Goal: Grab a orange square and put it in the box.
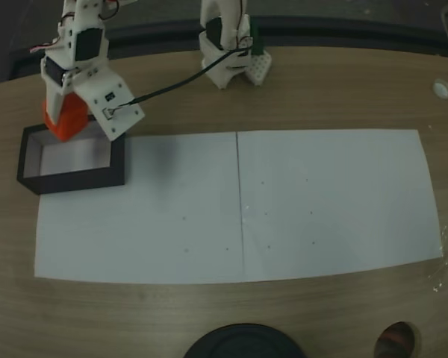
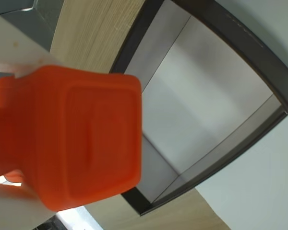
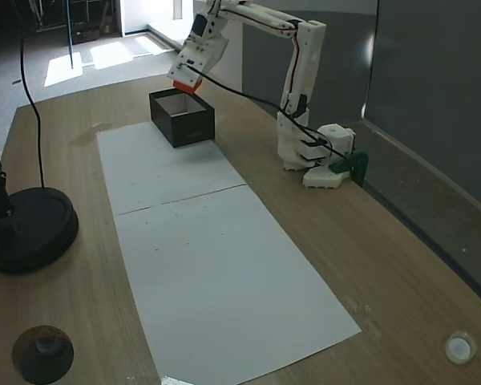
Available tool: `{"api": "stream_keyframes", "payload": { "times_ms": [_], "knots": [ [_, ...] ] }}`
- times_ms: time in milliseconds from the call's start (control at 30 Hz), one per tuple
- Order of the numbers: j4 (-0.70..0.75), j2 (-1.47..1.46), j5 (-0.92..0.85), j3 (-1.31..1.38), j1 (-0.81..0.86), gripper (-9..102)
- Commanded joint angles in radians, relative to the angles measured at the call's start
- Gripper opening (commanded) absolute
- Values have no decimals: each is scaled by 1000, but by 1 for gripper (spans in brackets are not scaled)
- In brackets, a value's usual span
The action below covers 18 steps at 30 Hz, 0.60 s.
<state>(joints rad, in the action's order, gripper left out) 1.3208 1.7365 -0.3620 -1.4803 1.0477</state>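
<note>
Orange square, a small bright orange-red block, hangs in the tool above the box, at the box's far edge as a fixed view shows it; the wrist view puts it over the box's dark wall with the pale inside open beside it. Its faces look smooth and moulded, with rounded edges and a shallow recessed panel, so I judge it to be hard plastic: stiff, light for its bulk, unlikely to break in a short drop, and somewhat slick under hard pads. The best hold on such a block is across two flat opposite sides near the middle, not on the rounded corners, where it could twist out. The tool appears pinched on the orange square, since the block sits well clear of the worktop and of the box floor, though the fingertips themselves are hidden behind the white housing and the block. The box has thin black walls and looks light as well, so a nudge from the arm could slide it on the white paper sheets. Because the block is near the wall and not over the middle, I judge that a release from this spot risks it catching the rim.
</note>
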Motion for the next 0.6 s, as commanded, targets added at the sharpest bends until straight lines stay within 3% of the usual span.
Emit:
{"api": "stream_keyframes", "payload": {
  "times_ms": [0, 367, 567],
  "knots": [
    [-46, -35, -2, 18, 0, 9],
    [-107, -199, 5, 31, 14, 10],
    [-112, -195, 8, 31, 14, 34]
  ]
}}
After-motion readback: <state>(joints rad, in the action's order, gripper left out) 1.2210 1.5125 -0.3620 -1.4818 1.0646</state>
